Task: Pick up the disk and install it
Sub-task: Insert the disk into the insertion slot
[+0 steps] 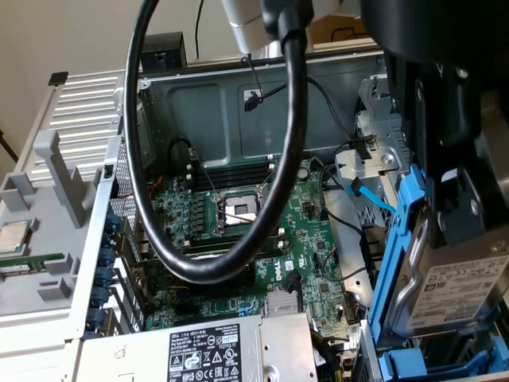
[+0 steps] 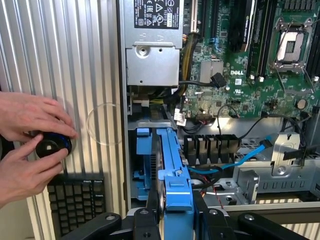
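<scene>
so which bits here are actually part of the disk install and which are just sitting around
Part of the job:
- disk in its blue carrier, held on edge over the case's drive bay
- gripper, clamped on the blue carrier
- drive bay at the exterior view's right

Just lying about:
- power supply
- motherboard
- CPU chip outside the case
- keyboard
- a person's hands on a round black knob

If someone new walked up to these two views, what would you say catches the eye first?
Probably the disk in its bright blue carrier, held on edge by the gripper over the drive bay at the exterior view's right of the open computer case. Next, the thick black cable looping in front of the green motherboard. In the wrist view, a person's hands cup a small round black object on the ribbed panel beside the case.
</scene>
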